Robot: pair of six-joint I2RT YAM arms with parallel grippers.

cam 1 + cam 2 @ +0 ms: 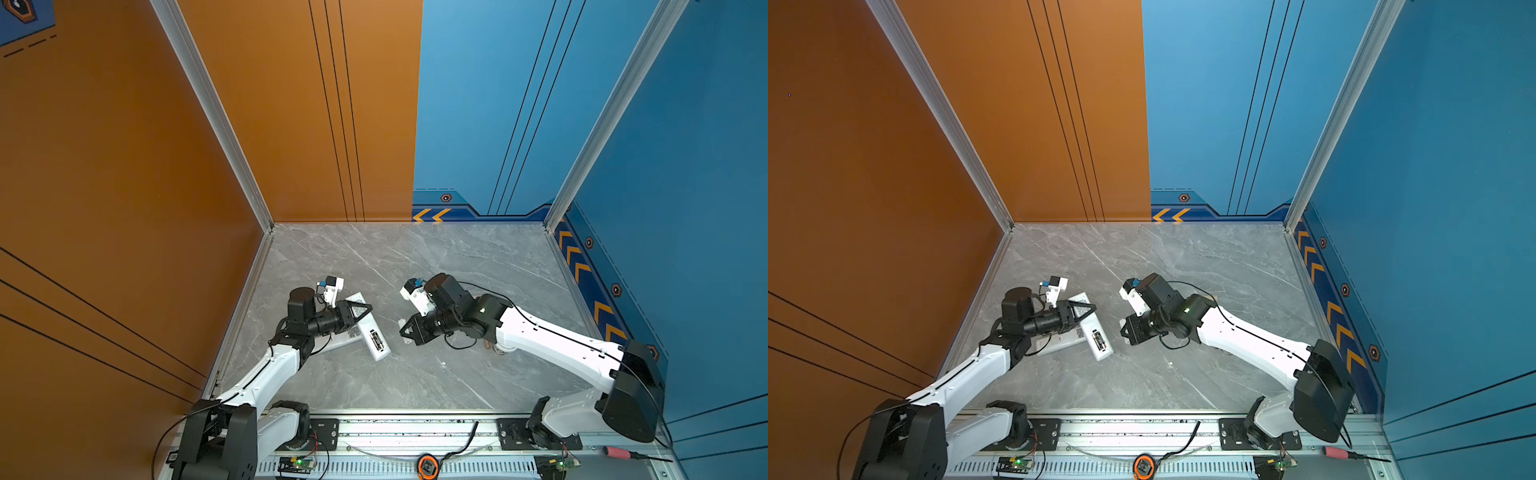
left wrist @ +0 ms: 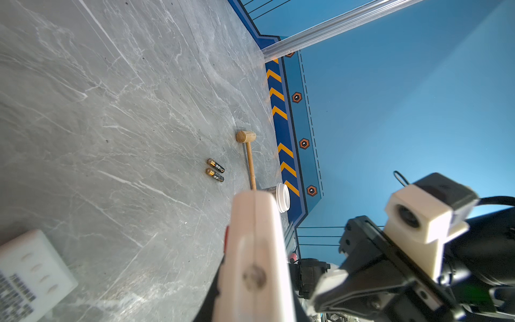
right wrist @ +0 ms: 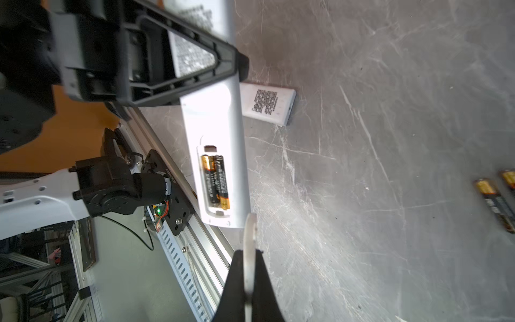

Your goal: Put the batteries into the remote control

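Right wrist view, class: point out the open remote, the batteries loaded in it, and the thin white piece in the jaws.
remote (image 3: 213,117): right wrist view, bare white back.
loaded batteries (image 3: 216,181): right wrist view, black bodies.
thin white piece (image 3: 250,231): right wrist view, its edge.

Glossy white plastic on the remote control (image 3: 214,117), shiny black-and-gold wrap on the batteries (image 3: 216,181), polished veined stone-look table (image 3: 362,139), bare matt wood mallet (image 2: 246,136).

Both arms stretch inward, left end effector (image 1: 367,308) and right end effector (image 1: 403,331) each clamped shut.
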